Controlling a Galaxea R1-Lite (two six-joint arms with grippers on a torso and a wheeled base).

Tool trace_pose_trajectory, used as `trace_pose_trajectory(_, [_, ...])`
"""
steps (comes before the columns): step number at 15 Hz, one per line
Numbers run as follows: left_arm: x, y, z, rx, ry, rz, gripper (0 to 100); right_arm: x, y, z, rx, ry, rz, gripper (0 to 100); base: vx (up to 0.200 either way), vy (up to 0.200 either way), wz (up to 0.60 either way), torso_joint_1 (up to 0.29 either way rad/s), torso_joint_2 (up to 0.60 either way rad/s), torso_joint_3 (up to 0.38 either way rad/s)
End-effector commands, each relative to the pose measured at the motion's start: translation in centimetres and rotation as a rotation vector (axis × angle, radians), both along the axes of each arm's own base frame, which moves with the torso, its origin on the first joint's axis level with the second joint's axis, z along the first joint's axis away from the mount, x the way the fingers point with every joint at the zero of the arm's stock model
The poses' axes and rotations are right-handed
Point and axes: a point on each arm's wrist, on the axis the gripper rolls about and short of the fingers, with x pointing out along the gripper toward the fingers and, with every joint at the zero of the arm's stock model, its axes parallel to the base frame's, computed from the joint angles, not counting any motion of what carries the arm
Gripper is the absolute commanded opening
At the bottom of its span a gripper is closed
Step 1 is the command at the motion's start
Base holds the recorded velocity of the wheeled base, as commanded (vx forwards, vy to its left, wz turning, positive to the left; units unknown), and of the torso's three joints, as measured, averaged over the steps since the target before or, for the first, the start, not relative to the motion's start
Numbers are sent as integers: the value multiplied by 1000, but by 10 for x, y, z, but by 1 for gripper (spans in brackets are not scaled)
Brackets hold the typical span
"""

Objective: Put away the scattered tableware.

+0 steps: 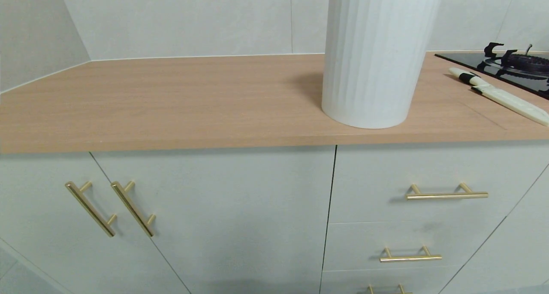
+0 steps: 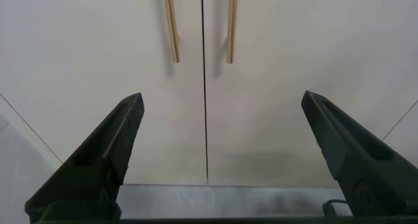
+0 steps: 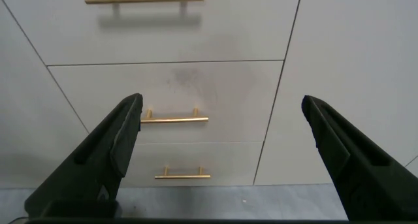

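A cream-bladed knife with a cream and black handle lies on the wooden countertop at the far right, beside the stove. A tall white ribbed container stands on the counter right of centre. My left gripper is open, low down in front of the double cabinet doors with two gold handles. My right gripper is open too, facing the stack of drawers with gold bar handles. Neither holds anything.
A black glass stove with a burner grate sits at the counter's far right. Grey tiled walls close off the back and left. Below the counter are cabinet doors on the left and drawers on the right.
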Motion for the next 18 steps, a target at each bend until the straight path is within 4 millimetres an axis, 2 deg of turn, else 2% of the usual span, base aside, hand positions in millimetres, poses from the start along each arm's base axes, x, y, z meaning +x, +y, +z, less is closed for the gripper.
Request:
trace_pose_trajectory(1, [0,0,0,0,0,1,100,0,0,0,0,1,0,100,0,0,0,0,0,0])
trace_pose_trajectory(2, [0,0,0,0,0,1,100,0,0,0,0,1,0,100,0,0,0,0,0,0])
trace_pose_trajectory(10, [0,0,0,0,0,1,100,0,0,0,-2,1,0,100,0,-200,0,3,3,0])
trace_pose_trajectory(18, [0,0,0,0,0,1,100,0,0,0,-2,1,0,100,0,0,0,0,0,0])
